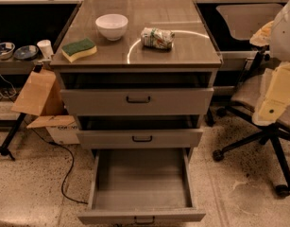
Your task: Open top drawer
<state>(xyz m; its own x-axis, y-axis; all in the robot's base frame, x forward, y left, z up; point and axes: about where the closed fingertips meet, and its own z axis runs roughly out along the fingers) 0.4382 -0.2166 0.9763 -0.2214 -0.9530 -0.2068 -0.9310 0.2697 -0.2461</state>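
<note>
The top drawer, its handle lying crosswise, sits well left of the gripper at the right edge (whether open or holding anything, I cannot tell).

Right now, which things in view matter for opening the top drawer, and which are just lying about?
For the job: top drawer; its handle; the gripper, which is in view at the right edge.

Lying about: bowl; sponge; snack bag; middle drawer; bottom drawer, pulled out; chair.
</note>
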